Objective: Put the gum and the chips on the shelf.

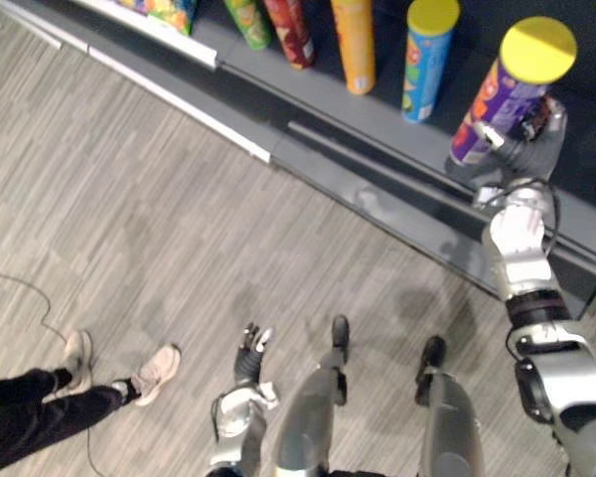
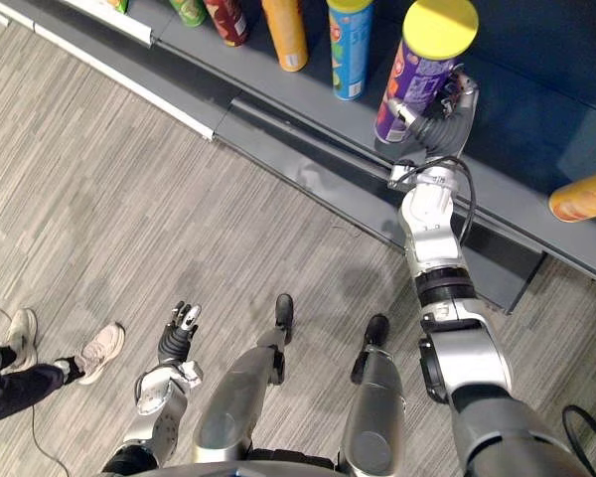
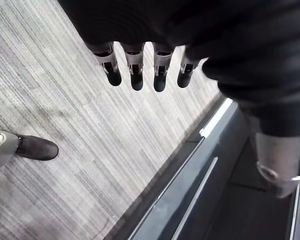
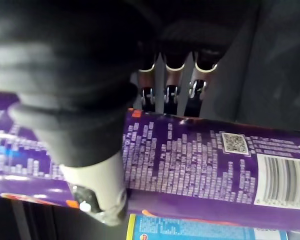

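Purple chips can (image 1: 497,99), yellow lid: upright, base at the shelf (image 1: 377,129), just beside blue can (image 1: 424,65). Right hand (image 1: 526,137): clasped round the purple can, thumb in front, fingers behind. Left hand (image 1: 250,350): low over the floor (image 1: 159,199), fingers relaxed, holding nothing. Person's shoes (image 1: 154,373): on the floor at left
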